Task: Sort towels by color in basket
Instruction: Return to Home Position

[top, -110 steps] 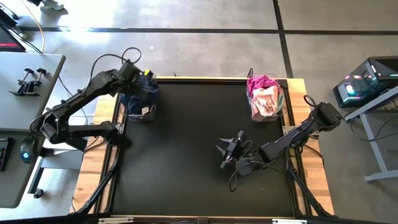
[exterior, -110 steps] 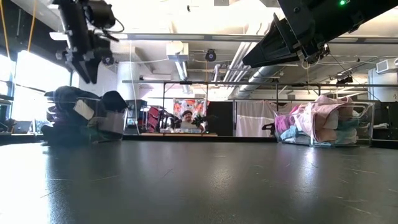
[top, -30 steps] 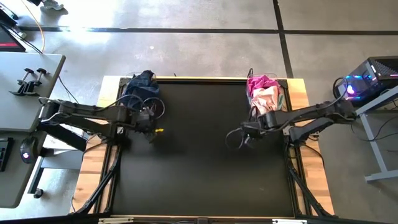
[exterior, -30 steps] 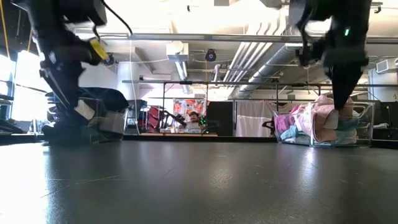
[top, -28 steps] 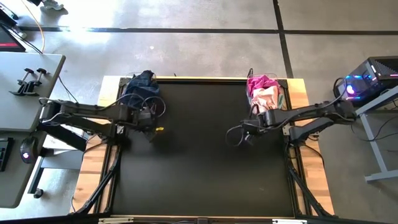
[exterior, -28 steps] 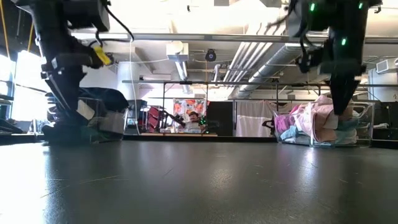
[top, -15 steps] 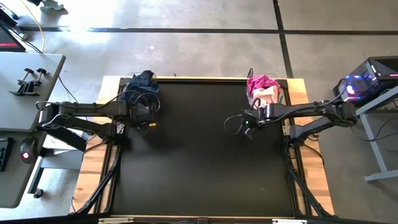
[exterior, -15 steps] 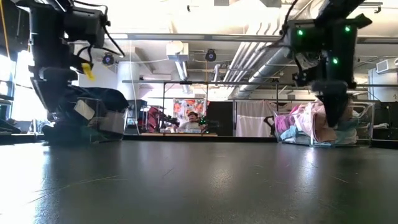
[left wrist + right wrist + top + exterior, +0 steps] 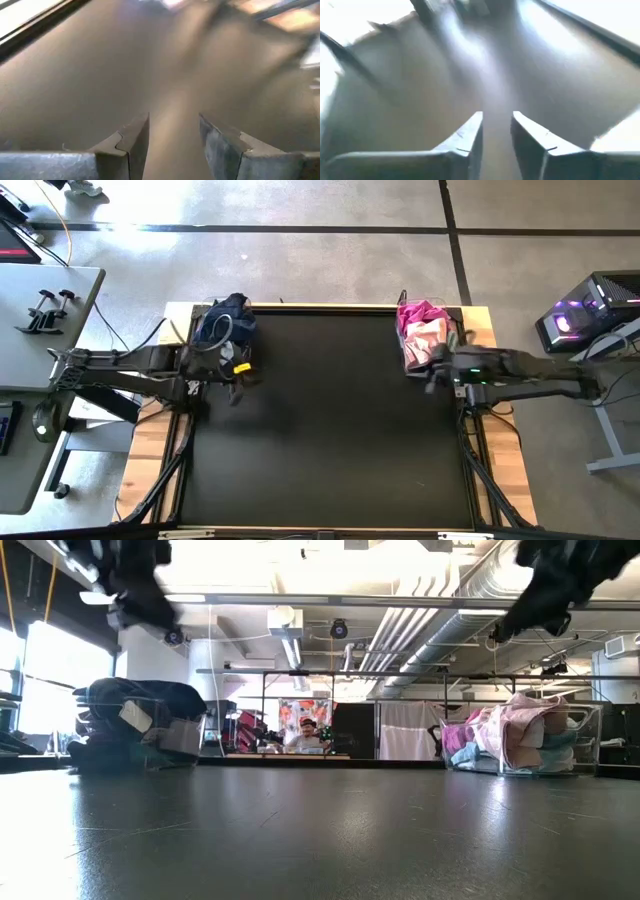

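Dark towels, navy and black [image 9: 226,323], are heaped in a clear basket [image 9: 210,352] at the table's far left; in the low view the heap [image 9: 130,705] bulges over the rim. Magenta and peach-pink towels [image 9: 424,330] fill a second clear basket [image 9: 590,745] at the far right. My left gripper [image 9: 173,122] hangs open just in front of the dark basket [image 9: 238,383], raised off the mat. My right gripper [image 9: 497,119], a narrow gap between its fingers, hovers in front of the pink basket [image 9: 432,377]. Neither has anything between its fingers.
The black mat [image 9: 330,430] stretches bare between the two baskets and toward the near edge. Wooden table edges [image 9: 165,440] run along both sides. A desk [image 9: 40,310] stands left of the table and a computer case [image 9: 590,315] to its right.
Both grippers have risen from beside their baskets and tipped up from pointing down to a slant. My right gripper has also drawn back toward the table's right edge, and its arm has folded in. My left gripper stays in front of the dark basket, only higher.
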